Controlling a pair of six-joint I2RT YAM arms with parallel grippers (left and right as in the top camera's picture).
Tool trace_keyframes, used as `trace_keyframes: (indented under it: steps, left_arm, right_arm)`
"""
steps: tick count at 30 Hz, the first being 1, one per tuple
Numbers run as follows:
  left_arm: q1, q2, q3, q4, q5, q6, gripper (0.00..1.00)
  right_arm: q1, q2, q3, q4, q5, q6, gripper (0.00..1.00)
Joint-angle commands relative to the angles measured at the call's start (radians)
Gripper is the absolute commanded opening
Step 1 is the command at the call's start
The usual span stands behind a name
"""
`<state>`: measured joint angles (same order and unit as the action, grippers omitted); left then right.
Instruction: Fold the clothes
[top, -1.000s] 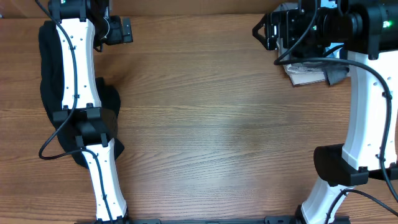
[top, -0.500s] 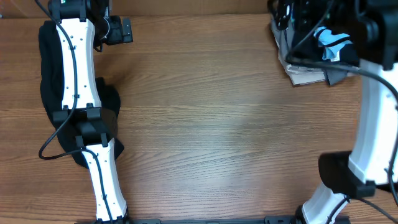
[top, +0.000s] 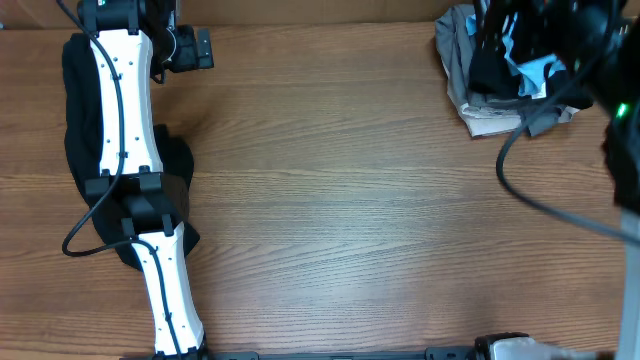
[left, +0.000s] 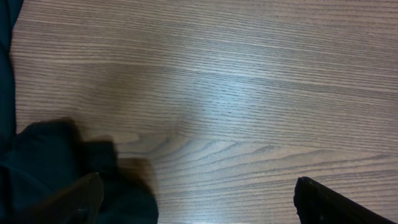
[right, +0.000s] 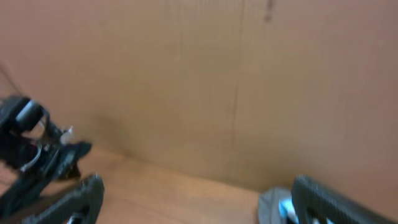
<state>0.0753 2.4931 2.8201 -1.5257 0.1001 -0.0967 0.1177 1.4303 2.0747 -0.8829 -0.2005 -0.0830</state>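
Observation:
A black garment (top: 75, 150) lies crumpled at the table's left edge, partly under my left arm. It also shows in the left wrist view (left: 43, 168) at the lower left. My left gripper (top: 195, 47) is at the back left; its fingers (left: 199, 205) are wide open and empty above bare wood. A pile of grey and blue clothes (top: 470, 85) sits at the back right. My right arm (top: 545, 40) is raised high over it and blurred. My right gripper (right: 199, 202) is open and empty, facing the back wall, with the pile (right: 277, 208) just below.
A brown cardboard wall (right: 205, 81) runs along the back of the wooden table (top: 340, 200). My left arm (top: 125, 110) stretches along the left side. It shows far off in the right wrist view (right: 31, 146).
My right arm has lifted up and swung toward the back right, showing more of the clothes pile. The left arm and the black garment have not moved.

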Motion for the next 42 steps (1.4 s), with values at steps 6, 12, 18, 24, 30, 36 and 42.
trace_keyframes:
  steps: [6, 12, 18, 24, 30, 36, 42]
  left_arm:
    - [-0.005, -0.013, 0.014, -0.001, -0.006, 0.022, 1.0]
    - [-0.005, -0.013, 0.014, -0.001, -0.006, 0.022, 1.0]
    - [-0.005, -0.013, 0.014, -0.001, -0.006, 0.022, 1.0]
    - [-0.005, -0.013, 0.014, -0.001, -0.006, 0.022, 1.0]
    - [-0.005, -0.013, 0.014, -0.001, -0.006, 0.022, 1.0]
    - [-0.005, -0.013, 0.014, -0.001, -0.006, 0.022, 1.0]
    - [-0.005, -0.013, 0.014, -0.001, -0.006, 0.022, 1.0]
  right_arm:
    - [-0.002, -0.442, -0.758, 0.365, 0.136, -0.002, 1.0]
    - [-0.037, -0.764, -1.259, 0.631, 0.147, -0.002, 1.0]
    - [-0.068, -1.066, -1.672, 0.801, 0.146, 0.042, 1.0]
    - [-0.069, -1.262, -1.928, 0.909, 0.147, 0.088, 1.0]
    - [-0.069, -1.376, -2.054, 0.937, 0.147, 0.088, 1.0]
    - [-0.069, -1.428, -2.066, 0.817, 0.135, 0.088, 1.0]
    - [-0.069, -1.427, -2.066, 0.805, 0.14, 0.088, 1.0]
